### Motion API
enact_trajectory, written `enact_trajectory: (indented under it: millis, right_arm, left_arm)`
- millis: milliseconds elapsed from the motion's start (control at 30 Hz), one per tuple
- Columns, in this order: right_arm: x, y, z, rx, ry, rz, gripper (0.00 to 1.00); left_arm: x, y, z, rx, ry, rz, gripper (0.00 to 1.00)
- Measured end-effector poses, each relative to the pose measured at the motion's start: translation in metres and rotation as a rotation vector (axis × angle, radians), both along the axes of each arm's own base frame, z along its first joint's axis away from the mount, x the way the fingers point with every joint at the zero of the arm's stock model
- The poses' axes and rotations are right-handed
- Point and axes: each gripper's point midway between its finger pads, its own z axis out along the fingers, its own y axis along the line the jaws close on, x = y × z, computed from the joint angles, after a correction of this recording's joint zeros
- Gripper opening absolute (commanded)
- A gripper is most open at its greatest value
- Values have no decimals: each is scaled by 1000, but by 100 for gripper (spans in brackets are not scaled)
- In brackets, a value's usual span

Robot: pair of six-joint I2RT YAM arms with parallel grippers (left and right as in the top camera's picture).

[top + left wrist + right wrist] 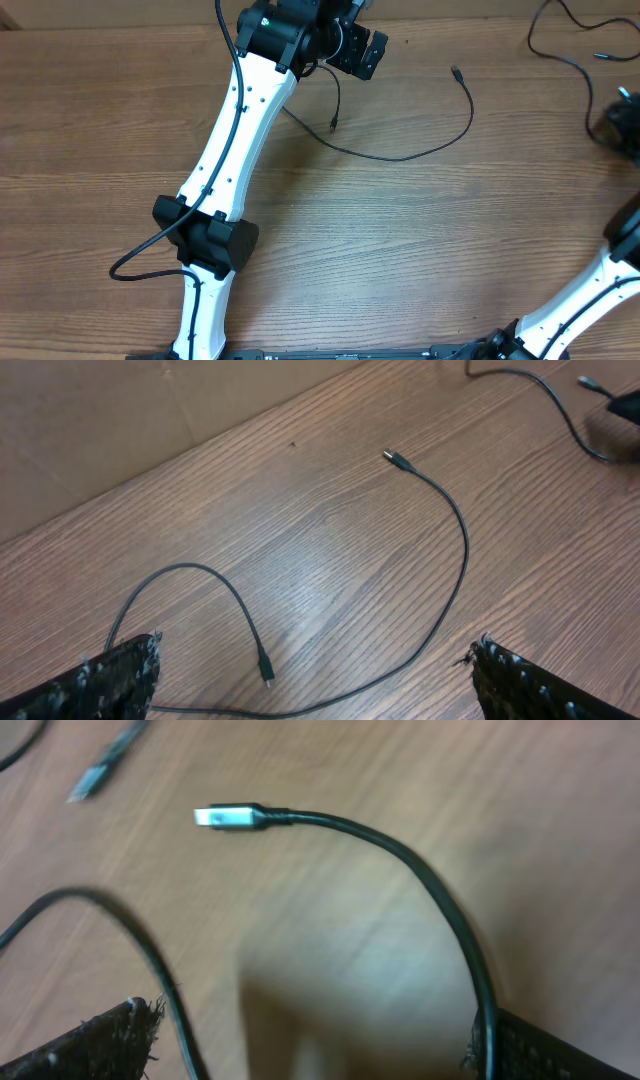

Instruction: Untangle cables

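Observation:
One thin black cable (400, 157) lies in a wide loop on the wooden table. One small plug (456, 72) lies at its far end and another (333, 125) just below my left gripper (362, 52). In the left wrist view that cable (462, 550) curves between the wide-open fingers of my left gripper (315, 650), which hold nothing. A second cable (560, 55) lies at the back right. My right gripper (315, 1020) hovers open over a silver-tipped cable (225, 817), whose cord passes right beside the right finger (560, 1050). Another cord (150, 960) runs by the left finger.
The left arm (235, 140) stretches diagonally across the table with its own thick wire (140, 262) looping off its elbow. A brown cardboard wall (150, 420) borders the far table edge. The right arm's white link (590, 300) stands at the lower right.

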Motion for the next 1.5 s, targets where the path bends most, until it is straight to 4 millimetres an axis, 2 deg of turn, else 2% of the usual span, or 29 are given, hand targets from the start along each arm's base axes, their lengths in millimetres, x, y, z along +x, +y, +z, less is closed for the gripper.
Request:
enact_trajectory:
  millis: [100, 200, 333, 467, 533, 700, 800, 867, 933, 1000, 1033, 1100, 1167, 1233, 1367, 1400, 1433, 1500]
  right_arm:
    - [22, 21, -1, -19, -20, 56, 100]
    - [34, 37, -2, -34, -16, 89, 100]
    - [31, 43, -2, -13, 27, 95, 100]
    - [20, 39, 6, 21, 93, 74, 100]
    - [20, 32, 21, 11, 105, 56, 100]
    - [19, 20, 76, -55, 125, 69, 100]
    - [15, 24, 125, -93, 98, 89, 100]
    - [13, 33, 154, -95, 68, 111, 100]
    - [8, 53, 183, -71, 39, 157, 100]
    - [5, 74, 197, -43, 26, 201, 100]
    - [4, 93, 204, -14, 24, 241, 100]
    - [5, 118, 203, 23, 41, 292, 100]
    - [11, 158, 196, 68, 78, 368, 100]
    - [21, 197, 190, 87, 97, 443, 100]
    - [38, 277, 187, 121, 117, 524, 100]
    - [41, 300, 185, 133, 130, 525, 100]
    - [41, 313, 183, 139, 137, 524, 100]
    - [41, 350, 172, 157, 171, 498, 100]
  left_arm:
    - [0, 0, 0, 0, 0, 0, 100]
    - [0, 0, 0, 0, 0, 0, 100]
    - [0, 0, 0, 0, 1, 0, 100]
    - [0, 0, 0, 1, 1, 0, 100]
    - [0, 0, -1, 1, 3, 0, 100]
    - [-1, 1, -1, 4, 8, 0, 100]
    - [-1, 1, -1, 4, 7, 0, 100]
    - [0, 2, -1, 8, 4, 5, 99]
    - [1, 3, -1, 13, -3, 12, 99]
    - [3, 5, -1, 22, -9, 22, 100]
    - [3, 7, 0, 29, -12, 29, 99]
    - [1, 11, 2, 42, -15, 42, 100]
    - [-3, 20, 14, 59, -34, 64, 100]
    - [-11, 31, 35, 74, -72, 96, 100]
    - [-39, 61, 94, 83, -176, 163, 100]
    - [-50, 71, 110, 86, -204, 183, 100]
    - [-58, 77, 120, 87, -219, 193, 100]
    - [-74, 92, 140, 95, -250, 221, 100]
